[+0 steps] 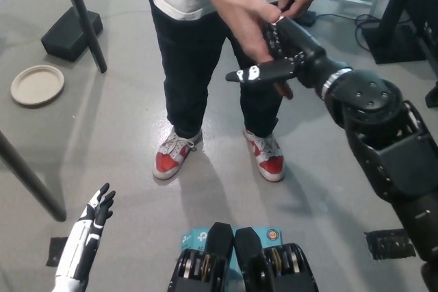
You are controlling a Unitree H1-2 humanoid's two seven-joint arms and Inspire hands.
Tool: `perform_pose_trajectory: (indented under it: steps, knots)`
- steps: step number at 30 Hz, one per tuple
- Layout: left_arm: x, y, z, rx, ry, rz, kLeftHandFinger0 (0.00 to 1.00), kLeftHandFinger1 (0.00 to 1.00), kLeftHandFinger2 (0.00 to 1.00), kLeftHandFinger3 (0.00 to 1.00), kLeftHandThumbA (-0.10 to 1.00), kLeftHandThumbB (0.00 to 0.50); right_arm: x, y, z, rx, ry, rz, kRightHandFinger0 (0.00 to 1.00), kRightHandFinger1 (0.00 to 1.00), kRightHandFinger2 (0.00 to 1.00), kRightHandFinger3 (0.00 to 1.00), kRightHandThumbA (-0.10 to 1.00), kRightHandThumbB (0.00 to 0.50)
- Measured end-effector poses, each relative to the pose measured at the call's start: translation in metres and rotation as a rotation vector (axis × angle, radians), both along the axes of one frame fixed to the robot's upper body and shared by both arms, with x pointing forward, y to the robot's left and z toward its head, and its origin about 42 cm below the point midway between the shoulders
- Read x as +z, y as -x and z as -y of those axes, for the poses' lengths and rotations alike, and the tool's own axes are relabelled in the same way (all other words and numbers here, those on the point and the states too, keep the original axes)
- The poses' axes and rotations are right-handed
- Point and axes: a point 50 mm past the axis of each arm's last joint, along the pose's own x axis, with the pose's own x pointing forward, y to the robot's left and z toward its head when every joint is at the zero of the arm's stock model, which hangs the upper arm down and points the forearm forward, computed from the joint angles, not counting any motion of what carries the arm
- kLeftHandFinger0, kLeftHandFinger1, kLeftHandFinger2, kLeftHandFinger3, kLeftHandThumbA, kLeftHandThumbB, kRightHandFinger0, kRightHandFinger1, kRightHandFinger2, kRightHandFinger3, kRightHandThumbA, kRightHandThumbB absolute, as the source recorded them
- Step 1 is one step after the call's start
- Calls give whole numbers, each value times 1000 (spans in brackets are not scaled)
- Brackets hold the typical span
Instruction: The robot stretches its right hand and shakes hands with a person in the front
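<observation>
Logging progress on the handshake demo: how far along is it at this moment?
Done: the black right hand is stretched out to the person's hand in front. In hand: the two hands meet and overlap, though whether the robot's grip has closed cannot be told from this view. Left: closing the clasp if needed, the shake, then letting go. The white left hand rests low at the robot's side, fingers apart.

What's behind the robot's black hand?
The person's hand lies against the black right hand, dark trousers behind both. Whether the fingers are wrapped around is covered. The white left hand rests low.
</observation>
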Motion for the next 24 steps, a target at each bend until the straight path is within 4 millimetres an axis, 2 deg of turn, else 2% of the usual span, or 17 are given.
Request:
perform_pose_trajectory:
  steps: [3,4,5,9,10,16,17,19,20,22,24]
  knots:
    - [0,0,0,-1,-3,0,1000,1000,1000,1000,1000,83,-3,-4,-2,-2,1,-25,1000,1000,1000,1000,1000,384]
    - [0,0,0,-1,-4,0,1000,1000,1000,1000,1000,107,-3,-5,-2,-3,2,-27,1000,1000,1000,1000,1000,410]
    - [0,0,0,-1,-5,0,1000,1000,1000,1000,1000,113,-2,-6,-2,-2,2,-28,1000,1000,1000,1000,1000,414]
    - [1,-1,0,-1,-11,-1,1000,1000,1000,1000,1000,105,6,-14,-11,3,-1,-35,1000,1000,1000,1000,1000,413]
    - [1,-1,0,0,-12,-1,1000,1000,1000,1000,1000,105,7,-16,-15,4,4,-38,1000,1000,1000,1000,1000,379]
    - [2,-2,0,-1,-18,1,1000,1000,1000,1000,1000,96,7,-26,-34,-2,38,-70,1000,1000,1000,1000,1000,391]
    - [2,-2,0,-1,-18,1,1000,1000,1000,1000,1000,91,7,-27,-35,-3,41,-70,1000,1000,1000,1000,936,384]
    - [2,-2,0,-1,-19,0,1000,1000,1000,1000,1000,91,7,-29,-41,-11,60,-72,1000,1000,1000,1000,732,407]
    - [2,-2,0,-1,-19,0,1000,1000,1000,1000,1000,88,7,-30,-43,-22,72,-69,1000,1000,1000,1000,609,335]
    - [2,-3,0,-1,-19,1,1000,1000,1000,1000,1000,87,6,-32,-49,-59,105,-57,887,976,992,1000,558,344]
    - [2,-3,0,-3,-19,2,1000,1000,1000,1000,1000,87,4,-33,-53,-85,126,-46,848,927,936,1000,556,341]
